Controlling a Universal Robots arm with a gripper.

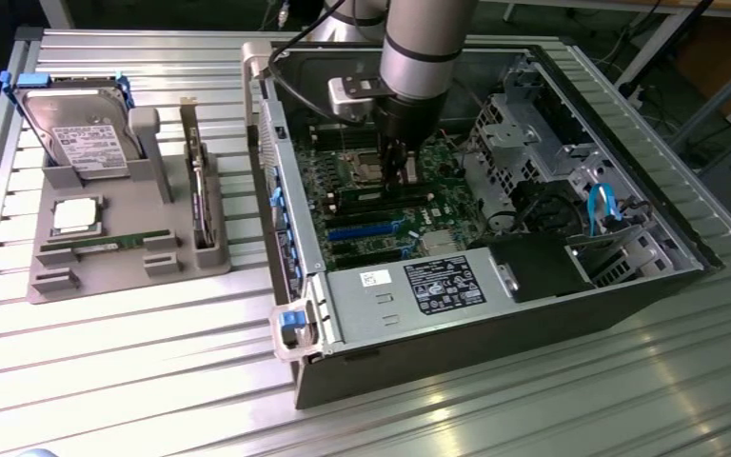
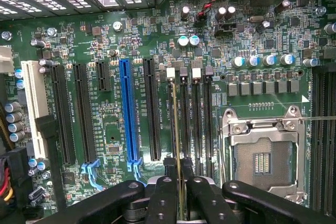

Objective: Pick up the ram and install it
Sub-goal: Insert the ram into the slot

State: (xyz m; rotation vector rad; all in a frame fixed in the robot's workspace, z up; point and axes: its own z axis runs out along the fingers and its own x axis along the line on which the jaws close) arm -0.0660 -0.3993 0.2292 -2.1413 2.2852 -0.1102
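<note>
I see the open computer case (image 1: 493,354) lying on the table, its motherboard (image 2: 110,40) facing up. My gripper (image 2: 181,195) is down inside it, over the memory slots (image 2: 197,114) beside the empty processor socket (image 2: 265,156). It is clamped on the ram (image 2: 177,129), which stands on edge along one slot. I cannot tell whether it is seated.

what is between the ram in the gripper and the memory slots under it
Nothing visible. The ram, held edge-on in the gripper, hangs right over the bare memory slots. The processor socket lies off to one side, apart.
</note>
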